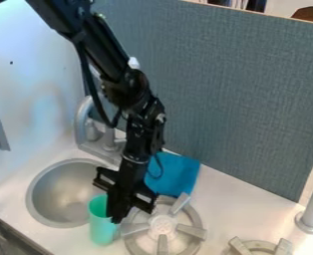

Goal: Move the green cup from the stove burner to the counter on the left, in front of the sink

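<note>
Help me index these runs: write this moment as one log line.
gripper: at cup rim, hold unclear | cup: upright, between sink and burner | cloth: blue, behind burner | faucet: behind sink

We identify one item: a turquoise, smooth-walled, cylindrical cup [104, 233], apparently plastic. We find it upright, with its open mouth facing up and its inner wall showing a deeper green. We locate its base on the white counter [229, 191], between the round grey sink basin [29, 198] and the grey toy burner [162, 225], just beside each. We note the black gripper [120, 215] at its rim, covering part of the mouth; we cannot confirm contact.
</note>
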